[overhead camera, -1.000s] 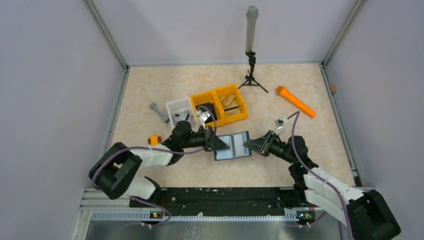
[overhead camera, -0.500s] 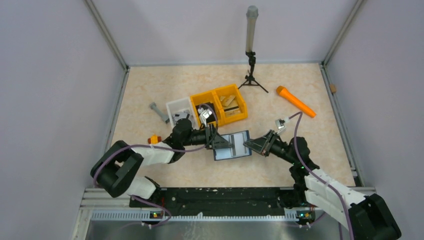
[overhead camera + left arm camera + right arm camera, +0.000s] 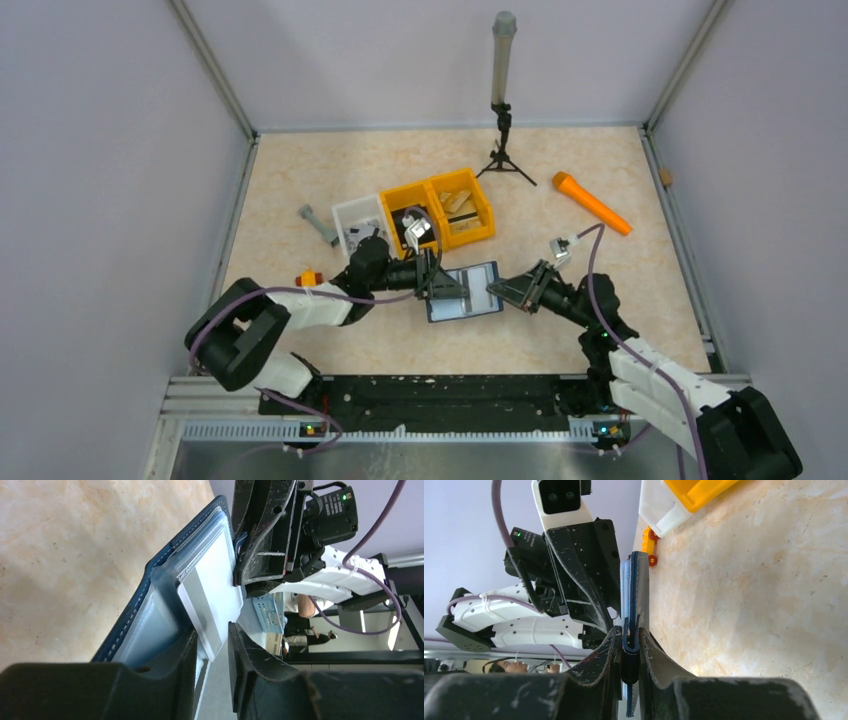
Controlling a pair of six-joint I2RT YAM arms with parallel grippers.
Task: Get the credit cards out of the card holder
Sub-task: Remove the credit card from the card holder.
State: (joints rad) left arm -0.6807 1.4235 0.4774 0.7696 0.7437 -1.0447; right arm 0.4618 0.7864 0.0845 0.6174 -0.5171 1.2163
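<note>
The card holder [image 3: 466,290] is held open above the table, navy outside with pale grey-blue pockets. My right gripper [image 3: 497,291] is shut on its right edge; in the right wrist view the navy edge [image 3: 634,587] sits pinched between the jaws [image 3: 628,634]. My left gripper [image 3: 443,285] is over the holder's left half. In the left wrist view a silvery-grey credit card [image 3: 206,605] sticks out of a pocket of the holder [image 3: 162,567], its corner between my slightly open jaws [image 3: 212,630], which are not closed on it. No tan-orange card shows in the holder.
A yellow two-compartment bin [image 3: 470,222] with a black block [image 3: 415,222] and a white bin [image 3: 357,214] stand just behind the holder. A small orange block [image 3: 308,279], a grey bolt [image 3: 318,223], an orange marker [image 3: 592,203] and a tripod [image 3: 503,150] are around.
My left gripper has moved right, further onto the holder's left half. The right gripper and the holder have stayed where they were.
</note>
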